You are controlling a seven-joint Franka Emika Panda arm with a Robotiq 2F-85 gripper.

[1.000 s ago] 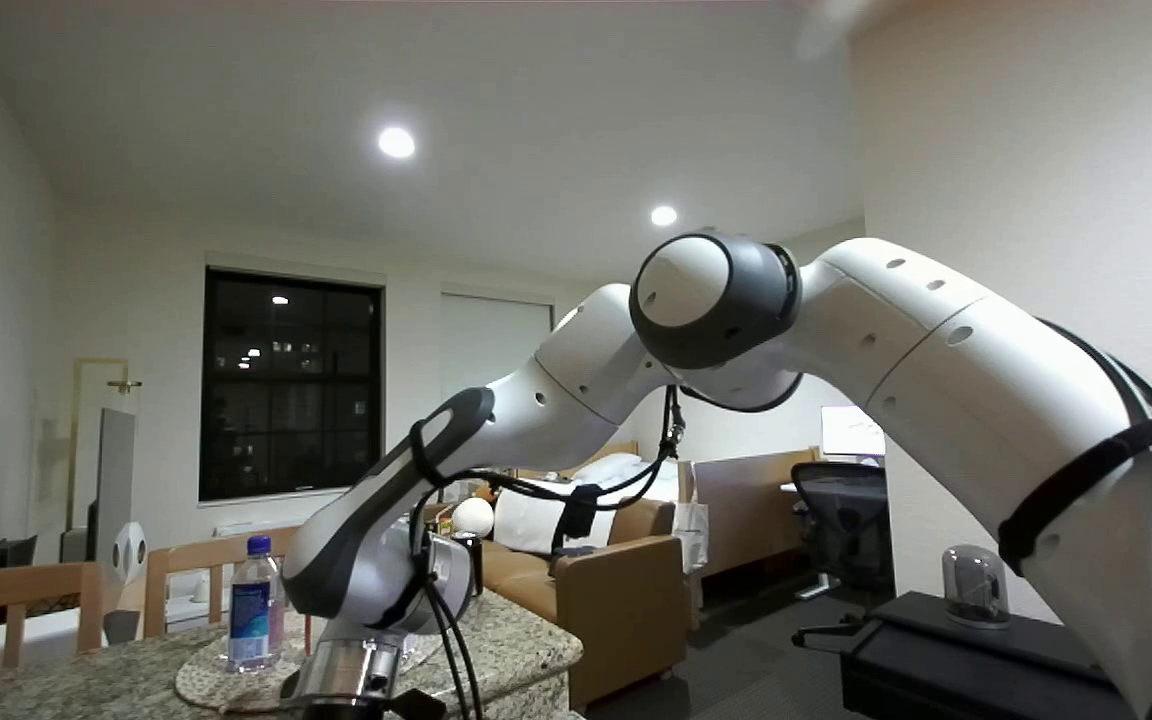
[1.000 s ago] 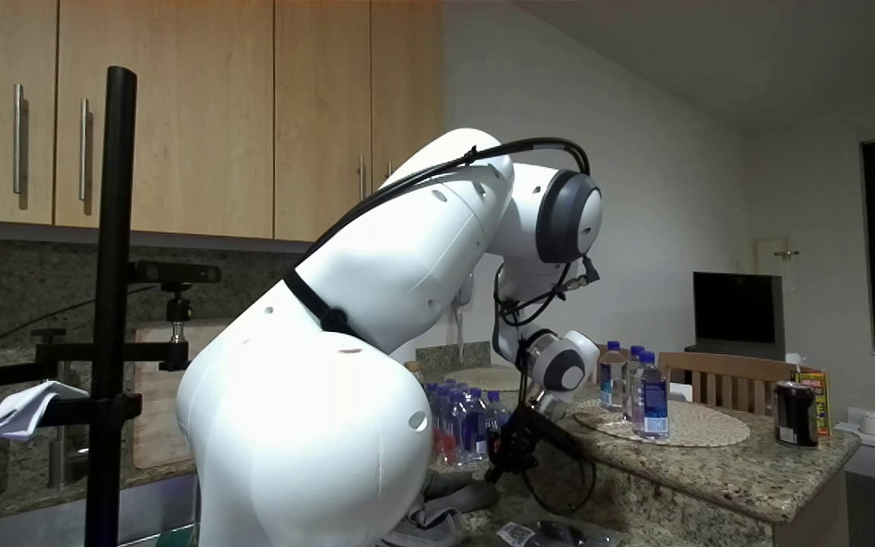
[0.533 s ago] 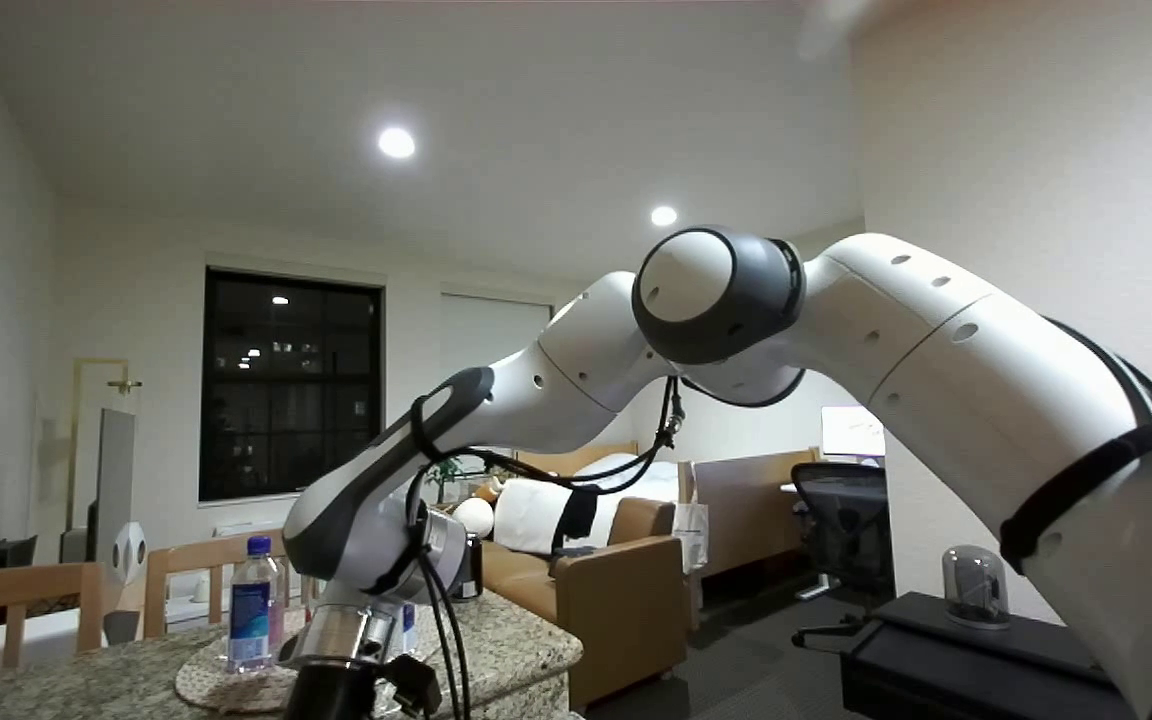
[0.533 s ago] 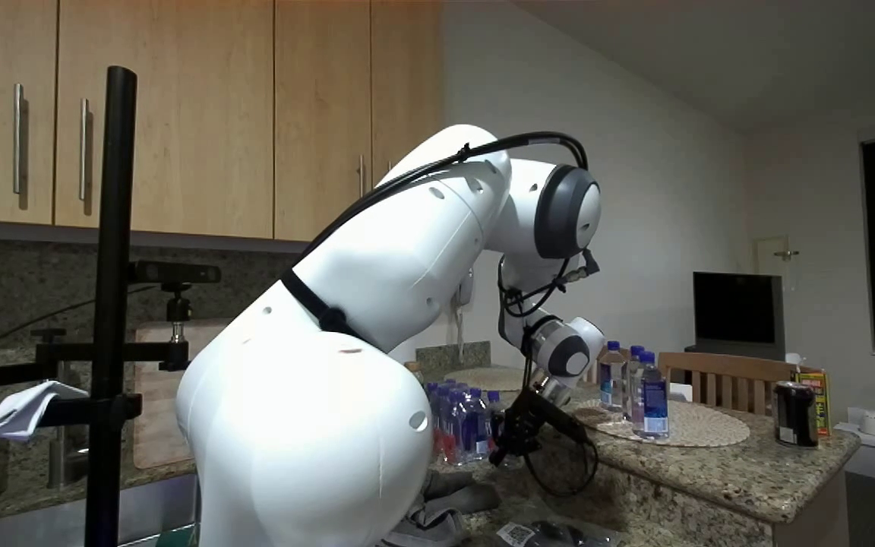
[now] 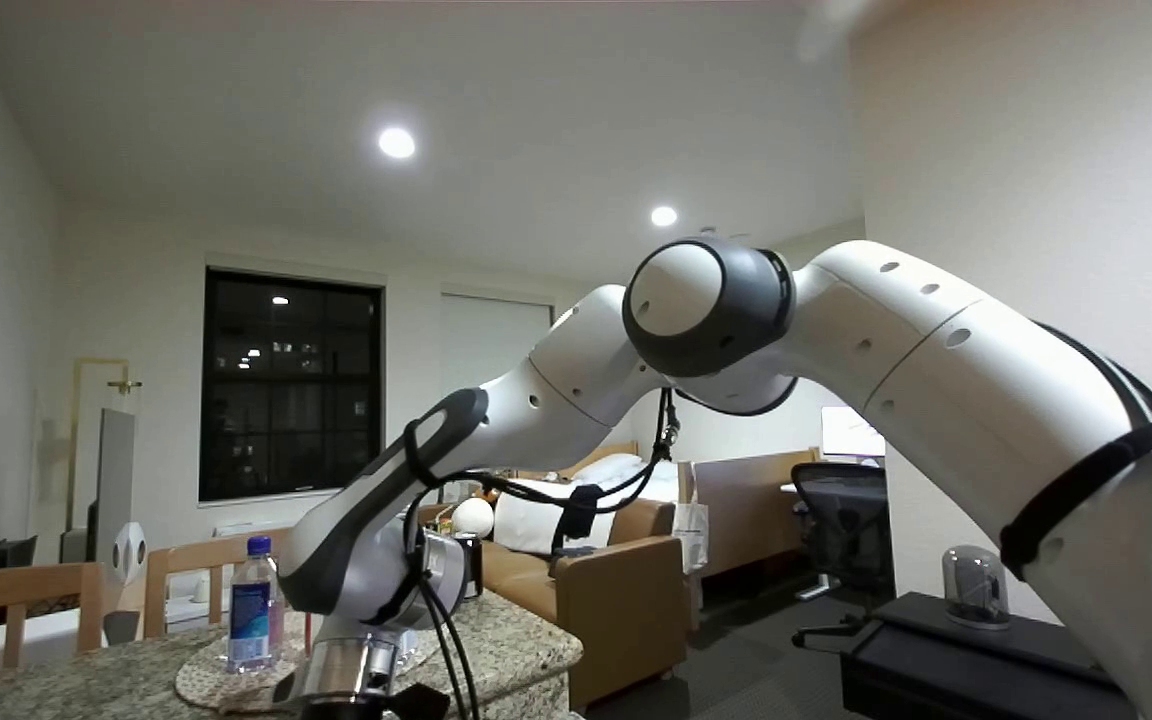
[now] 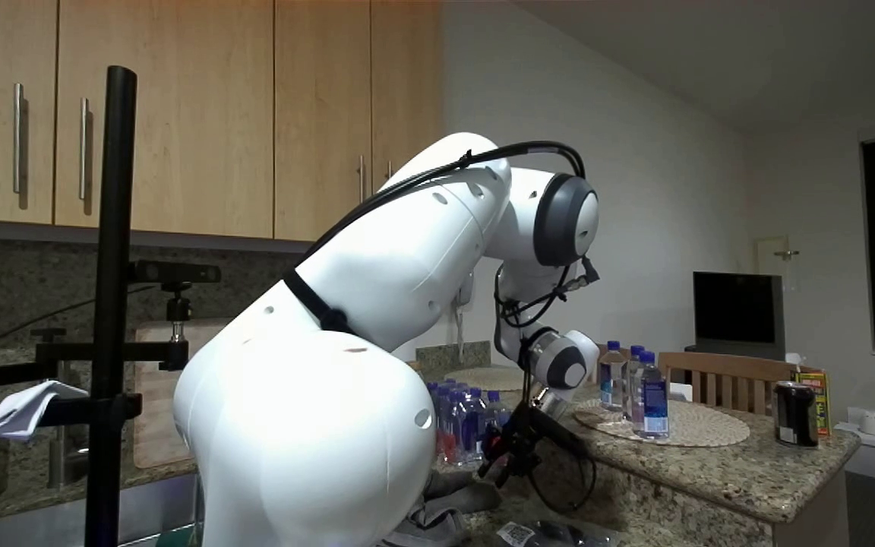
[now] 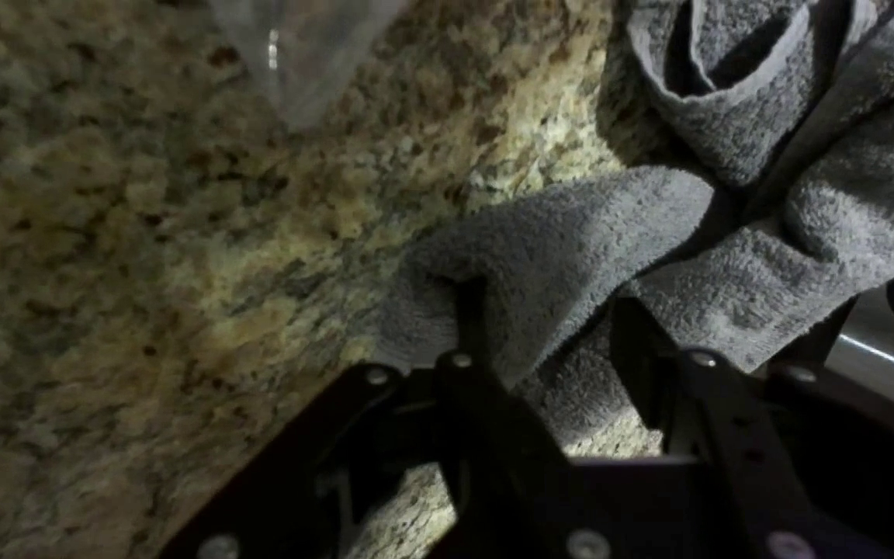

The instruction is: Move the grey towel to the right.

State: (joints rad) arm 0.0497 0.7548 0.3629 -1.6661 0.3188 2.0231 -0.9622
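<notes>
“Arm (image 6: 399, 258) and gripper (image 7: 548, 304) have come down slightly since the frame half a second earlier; the elbow (image 6: 565, 220) sits lower in both exterior views. Bottles (image 6: 653, 406) on the round mat (image 6: 711, 427): unmoved.”

“Location of the grey towel (image 7: 618, 221)?”

“Lying crumpled on the table (image 7: 144, 272). One narrow flap runs under the gripper; the bulk of the cloth lies to the upper right of the wrist view.”

“Condition of the jaws?”

“Apart. A fold of the towel shows between them. Whether either side touches the cloth, I cannot tell.”

“Other items on record?”

“Clear plastic (image 7: 311, 58) at the top edge of the wrist view, apart from the towel. In an exterior view, a cluster of blue-capped bottles (image 6: 474, 434) stands partly behind the gripper. Black can (image 6: 796, 414) upright on the raised counter (image 6: 726, 472), near the mat.”
</notes>
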